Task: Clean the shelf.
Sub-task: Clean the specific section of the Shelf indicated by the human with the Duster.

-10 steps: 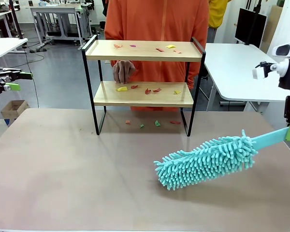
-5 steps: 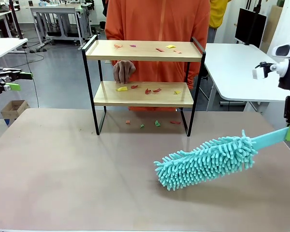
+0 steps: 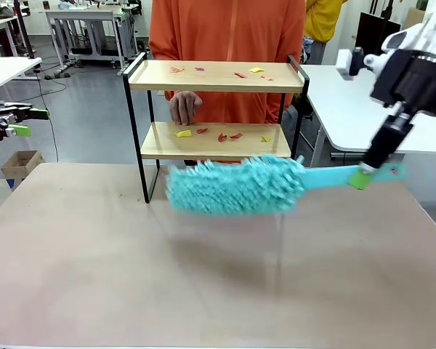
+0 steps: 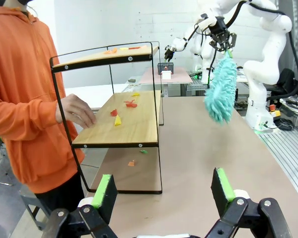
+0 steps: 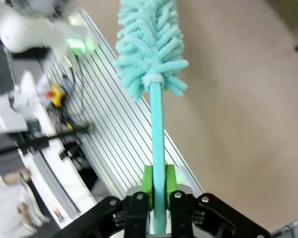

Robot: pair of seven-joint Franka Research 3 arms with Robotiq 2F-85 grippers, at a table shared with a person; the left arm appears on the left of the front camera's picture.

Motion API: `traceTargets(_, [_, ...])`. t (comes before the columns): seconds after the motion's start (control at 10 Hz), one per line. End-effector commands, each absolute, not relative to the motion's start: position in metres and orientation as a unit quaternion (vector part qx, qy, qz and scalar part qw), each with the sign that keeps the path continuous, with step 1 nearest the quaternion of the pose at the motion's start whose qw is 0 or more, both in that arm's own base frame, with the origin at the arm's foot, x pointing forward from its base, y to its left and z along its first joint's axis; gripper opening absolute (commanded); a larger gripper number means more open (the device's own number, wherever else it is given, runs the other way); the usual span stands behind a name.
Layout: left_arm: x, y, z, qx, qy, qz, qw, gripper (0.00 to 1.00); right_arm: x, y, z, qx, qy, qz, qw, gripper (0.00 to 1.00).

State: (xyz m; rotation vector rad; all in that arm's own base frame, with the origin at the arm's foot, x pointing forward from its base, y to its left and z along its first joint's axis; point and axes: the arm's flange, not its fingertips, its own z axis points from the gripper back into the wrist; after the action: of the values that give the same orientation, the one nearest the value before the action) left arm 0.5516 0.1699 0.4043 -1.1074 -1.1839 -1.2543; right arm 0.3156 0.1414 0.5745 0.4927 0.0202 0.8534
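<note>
A person in an orange hoodie stands beyond the beige counter. A cardboard box sits far left, a white table far right.

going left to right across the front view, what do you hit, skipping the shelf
left end effector → person's hand → teal duster → right end effector, closed on the duster's handle
</note>
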Motion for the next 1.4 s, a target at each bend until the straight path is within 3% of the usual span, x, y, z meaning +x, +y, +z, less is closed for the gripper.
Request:
traceTargets(0.0, [0.549, 0.167, 0.407, -0.460, -0.492, -0.525, 0.520, 1.00, 0.304, 0.169, 0.559, 0.259, -0.082, 0.338, 0.901, 0.13])
traceTargets(0.6, [0.549, 0.167, 0.407, -0.460, -0.492, -0.525, 0.520, 1.00, 0.312, 0.167, 0.572, 0.273, -0.053, 0.346, 0.896, 0.13])
traceTargets(1.0, [0.549, 0.167, 0.407, -0.460, -0.492, -0.525, 0.520, 1.00, 0.301, 0.230, 0.574, 0.210, -0.092, 0.244, 0.942, 0.13])
traceTargets(1.3, [0.549, 0.167, 0.407, -0.460, -0.492, -0.525, 0.520, 1.00, 0.301, 0.280, 0.580, 0.219, -0.126, 0.187, 0.949, 0.13])
